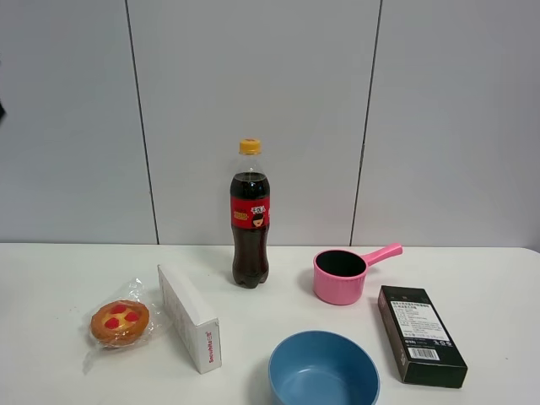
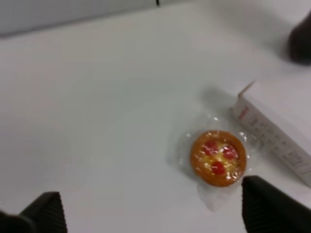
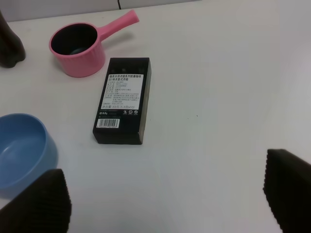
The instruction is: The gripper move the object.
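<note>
The object, a round golden-brown pastry (image 1: 120, 322) with red spots in clear plastic wrap, lies on the white table (image 1: 51, 287) at the left, next to a white box (image 1: 190, 317). It also shows in the left wrist view (image 2: 217, 158). My left gripper (image 2: 158, 211) is open and empty above the table, apart from the pastry, which lies ahead of its one finger (image 2: 272, 206). My right gripper (image 3: 163, 194) is open and empty above the table's right part. Only a small bit of my left arm shows in the exterior high view, at the left edge.
A cola bottle (image 1: 250, 215) stands at the back middle. A pink saucepan (image 1: 342, 274), a black box (image 1: 420, 334) and a blue bowl (image 1: 324, 369) are on the right. The black box (image 3: 122, 100), saucepan (image 3: 80, 46) and bowl (image 3: 19, 148) lie ahead of my right gripper.
</note>
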